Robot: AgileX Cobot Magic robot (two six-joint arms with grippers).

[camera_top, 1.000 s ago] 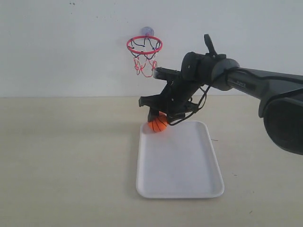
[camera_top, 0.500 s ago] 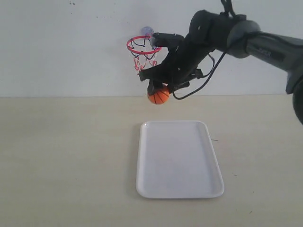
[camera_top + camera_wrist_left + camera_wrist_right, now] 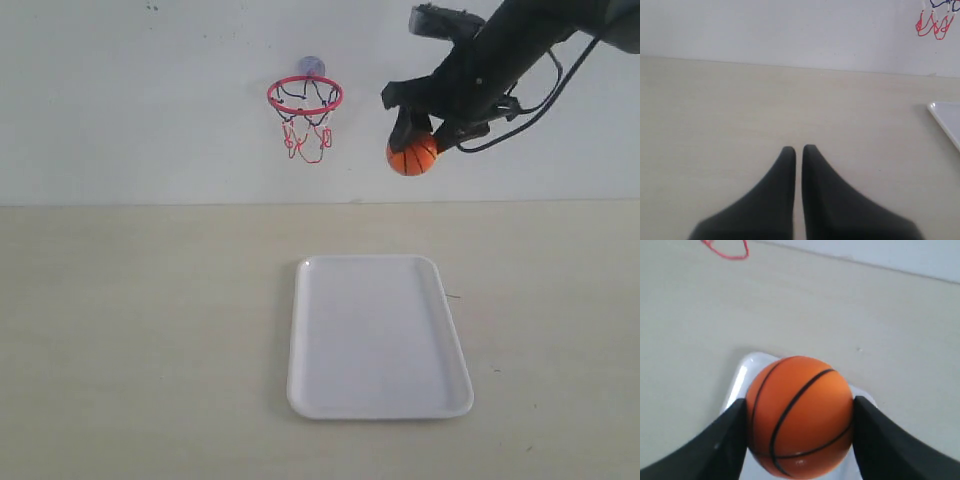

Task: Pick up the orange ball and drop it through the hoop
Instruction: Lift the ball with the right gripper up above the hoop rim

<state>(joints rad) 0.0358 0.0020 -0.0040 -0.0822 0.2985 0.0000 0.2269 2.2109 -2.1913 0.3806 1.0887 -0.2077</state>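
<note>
The orange ball [image 3: 413,156] with black seam lines hangs high in the air, right of the hoop [image 3: 305,95] and a little below its red ring. My right gripper [image 3: 415,140] is shut on the ball [image 3: 799,415], its two dark fingers pressing either side. The hoop sits on the back wall by its greyish suction cup [image 3: 311,67], with the red-and-dark net hanging under the ring. A bit of the net [image 3: 935,22] shows in the left wrist view. My left gripper [image 3: 799,149] is shut with nothing in it, low over the bare table.
A white rectangular tray [image 3: 380,335] lies on the pale table below the ball; its corner [image 3: 947,120] shows in the left wrist view. The white wall stands behind the table's far edge.
My right gripper has carried the ball up from the tray's far edge, then rightward and higher, from just under the hoop to the right of it. The left gripper has not visibly moved.
</note>
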